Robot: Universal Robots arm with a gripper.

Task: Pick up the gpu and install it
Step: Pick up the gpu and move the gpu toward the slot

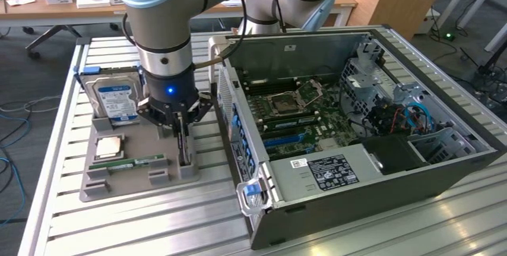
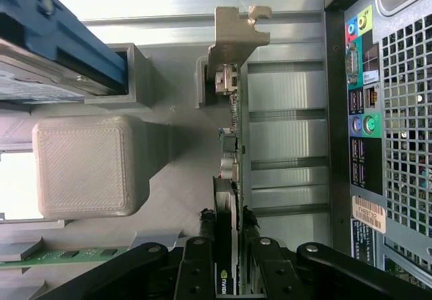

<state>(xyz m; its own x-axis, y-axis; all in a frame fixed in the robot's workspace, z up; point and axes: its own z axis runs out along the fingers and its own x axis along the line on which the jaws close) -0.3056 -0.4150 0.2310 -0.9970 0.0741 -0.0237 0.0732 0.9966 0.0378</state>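
Observation:
The gpu (image 1: 185,149) stands on edge in a slot of the grey holder tray (image 1: 142,140), on the exterior view's left of the open computer case (image 1: 317,173). My gripper (image 1: 182,132) hangs straight down over it. In the wrist view the gpu (image 2: 231,131) is a thin dark board with a pale metal bracket (image 2: 233,36) at its far end. My gripper (image 2: 227,215) is closed on the card, and its black fingers (image 2: 201,259) straddle the card's near end, one against each face. The card rests in its slot.
The tray also holds a silver hard drive (image 1: 115,98) with a blue-white label, a square chip (image 1: 108,147) and a green memory stick (image 1: 127,164). The case's motherboard (image 1: 293,107) lies exposed. The case's rear ports (image 2: 361,111) sit close beside the card.

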